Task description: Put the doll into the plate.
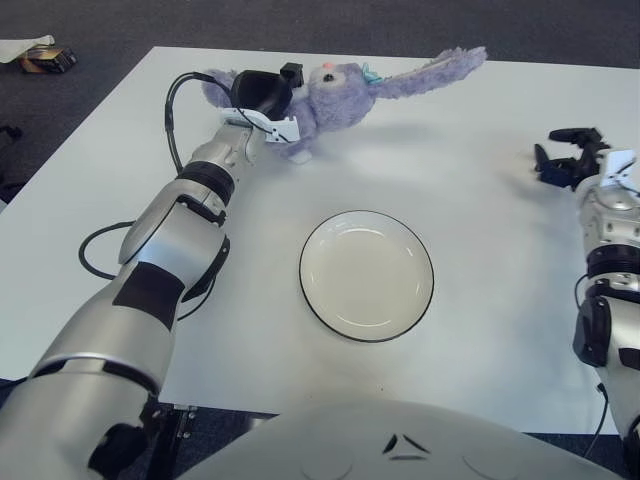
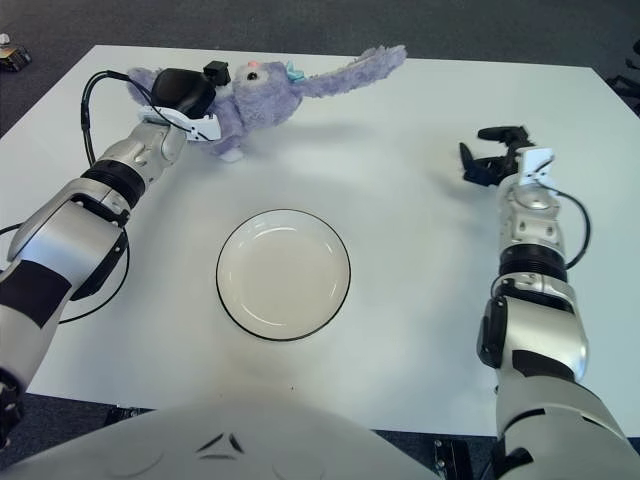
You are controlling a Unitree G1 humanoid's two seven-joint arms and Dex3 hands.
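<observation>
At the far left of the table [image 1: 480, 300], the doll [image 1: 335, 90] is gripped by the left hand [image 1: 262, 95]. The plate [image 1: 366, 275] sits nearer, untouched. The long ear could be dragged or snagged. The right hand [image 2: 492, 155] is seen unclenched, holding nothing.

fuzzy plush doll [image 1: 335, 92], glossy smooth plate [image 1: 366, 275], matt white table [image 1: 480, 170].

A lilac plush doll [image 1: 335, 92] with a pink nose and teal bow is seen on the white table [image 1: 480, 260]. A cream plate [image 1: 366, 275] is rimmed in black.
</observation>
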